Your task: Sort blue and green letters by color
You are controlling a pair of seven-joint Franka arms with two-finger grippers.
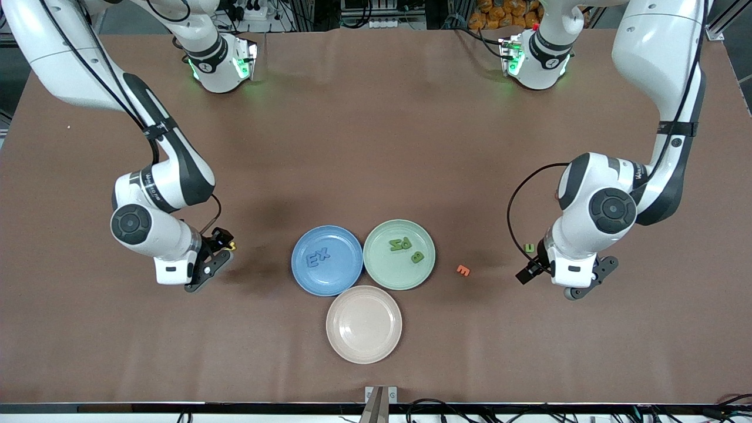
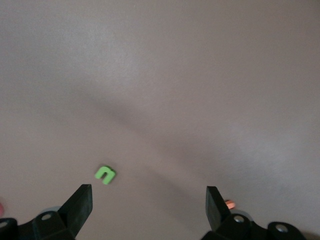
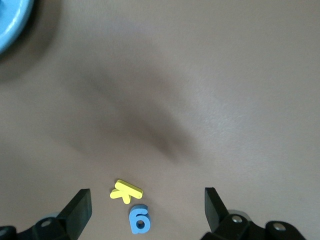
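Left gripper [image 2: 149, 200] hung over the desk [image 1: 376, 147] at the left arm's end with its fingers [image 2: 80, 202] wide apart and nothing between them. The green u [image 2: 105, 174] lay flat on the desk just ahead of the fingertips, nearer one finger than the other, not touching either. In the front view that same little green letter sat right beside the wrist. An orange letter [image 1: 463, 270] lay on the desk between that gripper and the plates.

Right gripper [image 3: 147, 202] was the same story at the right arm's end: fingers [image 3: 79, 205] spread wide, empty. A blue letter [image 3: 139, 219] that read like a g or a 6 lay between the fingers, closer to one of them, with a yellow letter [image 3: 126, 191] touching or just beside it, a bit farther out from the fingertips.

Out in the middle, well apart from both grippers, sat three plates bunched together. The blue plate [image 1: 305, 279] held the blue E [image 1: 313, 258] and X [image 1: 324, 254] side by side. The green plate [image 1: 385, 279] had the green N [image 1: 395, 245], P [image 1: 405, 242] and B [image 1: 417, 257] in it. The pink plate [image 1: 364, 346] sat nearest the front camera. Couldn't spot the other blue letter anywhere.
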